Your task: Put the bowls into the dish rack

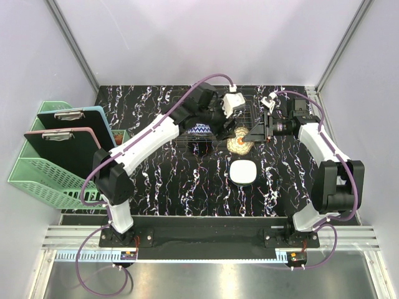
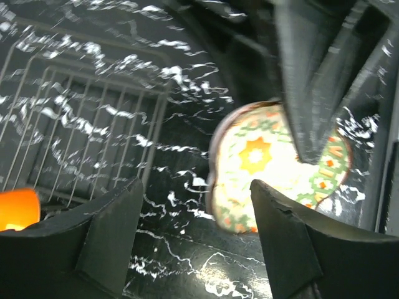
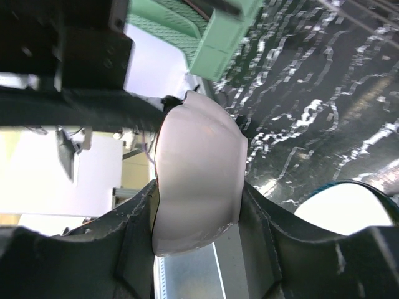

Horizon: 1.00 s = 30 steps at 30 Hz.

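Observation:
My right gripper (image 1: 247,136) is shut on the rim of the cream bowl with a yellow floral inside (image 1: 240,144) and holds it tilted at the dish rack's (image 1: 248,112) front right edge. In the right wrist view the fingers (image 3: 134,218) clamp its pale outer wall (image 3: 199,149). My left gripper (image 1: 222,132) is open and empty just left of that bowl. In the left wrist view it (image 2: 196,187) hovers over the table, with the floral bowl (image 2: 259,159) ahead and the rack (image 2: 93,137) to the left. A blue-and-white bowl (image 1: 201,129) sits in the rack. An orange bowl (image 2: 15,208) shows at the left edge.
A white bowl (image 1: 244,172) sits on the black marbled table (image 1: 187,187) in front of the rack, and also shows in the right wrist view (image 3: 349,208). A mint-green slatted basket (image 1: 43,180) with clipboards (image 1: 62,146) stands at the left edge.

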Each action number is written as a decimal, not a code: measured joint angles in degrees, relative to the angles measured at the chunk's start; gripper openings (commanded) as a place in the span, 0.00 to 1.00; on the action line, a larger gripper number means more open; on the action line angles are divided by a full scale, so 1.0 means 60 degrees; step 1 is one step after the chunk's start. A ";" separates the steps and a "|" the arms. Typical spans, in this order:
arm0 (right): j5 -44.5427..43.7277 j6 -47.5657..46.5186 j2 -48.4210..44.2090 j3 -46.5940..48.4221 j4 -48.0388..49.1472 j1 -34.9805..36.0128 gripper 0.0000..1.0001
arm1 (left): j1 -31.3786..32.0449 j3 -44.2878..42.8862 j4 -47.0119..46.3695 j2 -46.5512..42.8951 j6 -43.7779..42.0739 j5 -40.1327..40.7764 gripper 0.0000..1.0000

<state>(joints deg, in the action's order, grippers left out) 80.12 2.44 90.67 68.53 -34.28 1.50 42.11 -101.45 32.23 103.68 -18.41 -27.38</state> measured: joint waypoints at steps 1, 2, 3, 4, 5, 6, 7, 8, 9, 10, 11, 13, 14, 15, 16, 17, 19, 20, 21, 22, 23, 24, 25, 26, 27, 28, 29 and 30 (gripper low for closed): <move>-0.0146 0.0004 0.0000 0.0000 0.0000 0.0000 0.00 | -0.0098 0.0000 -0.0033 -0.0004 0.0120 0.0124 0.75; -0.0324 0.0007 0.0000 0.0000 0.0004 0.0000 0.00 | -0.0237 0.0000 -0.0055 -0.0018 0.0237 0.0244 0.75; -0.0528 0.0018 0.0000 0.0007 -0.0004 0.0000 0.00 | -0.0368 0.0007 -0.0069 -0.0040 0.0324 0.0346 0.75; -0.0798 0.0040 0.0000 0.0026 -0.0007 0.0000 0.00 | -0.0579 0.0091 -0.0157 -0.0109 0.0408 0.0444 0.75; -0.1093 0.0044 0.0000 0.0066 -0.0015 0.0000 0.00 | -0.0823 0.0259 -0.0211 -0.0244 0.0481 0.0543 0.75; -0.1344 0.0047 0.0000 0.0127 -0.0040 0.0000 0.00 | -0.1100 0.0470 -0.0240 -0.0441 0.0539 0.0648 0.75; -0.1745 0.0055 0.0000 0.0280 -0.0117 0.0000 0.00 | -0.1388 0.0725 -0.0280 -0.0670 0.0579 0.0718 0.75; -0.2095 0.0051 0.0004 0.0477 -0.0149 0.0000 0.00 | -0.1650 0.1013 -0.0328 -0.0922 0.0594 0.0790 0.75; -0.2448 0.0047 0.0011 0.0750 -0.0237 0.0000 0.00 | -0.1945 0.1326 -0.0372 -0.1209 0.0608 0.0841 0.75; -0.2823 0.0036 0.0047 0.1118 -0.0321 0.0004 0.00 | -0.2211 0.1643 -0.0364 -0.1497 0.0608 0.0911 0.75; -0.3206 0.0015 0.0098 0.1519 -0.0350 0.0011 0.00 | -0.2452 0.1960 -0.0357 -0.1792 0.0601 0.0991 0.75; -0.4018 -0.0066 0.0306 0.2517 -0.0484 0.0029 0.00 | -0.2670 0.2430 -0.0372 -0.2237 0.0565 0.1086 0.75; -0.4404 -0.0149 0.0470 0.3078 -0.0557 0.0058 0.00 | -0.2732 0.2677 -0.0350 -0.2459 0.0535 0.1118 0.75; -0.4830 -0.0255 0.0667 0.3665 -0.0612 0.0095 0.00 | -0.2769 0.2914 -0.0331 -0.2670 0.0488 0.1129 0.74; -0.5286 -0.0375 0.0856 0.4197 -0.0623 0.0146 0.00 | -0.2801 0.3133 -0.0313 -0.2856 0.0441 0.1147 0.74; -0.5727 -0.0499 0.1056 0.4685 -0.0688 0.0219 0.00 | -0.2845 0.3315 -0.0273 -0.3013 0.0375 0.1155 0.74; -0.6615 -0.0790 0.1446 0.5461 -0.0816 0.0386 0.00 | -0.2914 0.3617 -0.0193 -0.3275 0.0259 0.1188 0.74; -0.7147 -0.0969 0.1676 0.5825 -0.0896 0.0514 0.00 | -0.2958 0.3741 -0.0146 -0.3377 0.0204 0.1202 0.74; -0.7712 -0.1177 0.1927 0.6164 -0.0969 0.0670 0.00 | -0.3020 0.3854 -0.0106 -0.3475 0.0131 0.1231 0.74; -0.8273 -0.1381 0.2167 0.6422 -0.0998 0.0831 0.00 | -0.3082 0.3967 -0.0058 -0.3566 0.0062 0.1279 0.74; -0.8761 -0.1552 0.2412 0.6637 -0.1053 0.0994 0.00 | -0.3133 0.4054 -0.0011 -0.3643 0.0011 0.1315 0.74; -0.9271 -0.1741 0.2667 0.6845 -0.1122 0.1169 0.00 | -0.3206 0.4160 0.0069 -0.3734 -0.0062 0.1377 0.74; -0.9752 -0.1912 0.2911 0.7016 -0.1169 0.1333 0.00 | -0.3275 0.4269 0.0160 -0.3840 -0.0142 0.1450 0.74; -1.0163 -0.2058 0.3155 0.7155 -0.1249 0.1490 0.00 | -0.3344 0.4368 0.0244 -0.3952 -0.0197 0.1501 0.74; -1.0597 -0.2204 0.3391 0.7304 -0.1341 0.1639 0.00 | -0.3424 0.4455 0.0321 -0.4069 -0.0237 0.1548 0.74; -1.1071 -0.2346 0.3628 0.7450 -0.1402 0.1814 0.00 | -0.3512 0.4561 0.0372 -0.4189 -0.0280 0.1585 0.74; -1.1453 -0.2459 0.3818 0.7563 -0.1450 0.1938 0.00 | -0.3599 0.4666 0.0390 -0.4317 -0.0321 0.1621 0.74; -1.2040 -0.2648 0.4087 0.7763 -0.1530 0.2127 0.00 | -0.3705 0.4776 0.0412 -0.4448 -0.0364 0.1647 0.73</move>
<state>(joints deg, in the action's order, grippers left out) 7.88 -13.45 115.20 115.11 -43.46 14.26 19.88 -72.79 34.70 76.99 -20.60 -17.50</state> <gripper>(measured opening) 0.538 0.743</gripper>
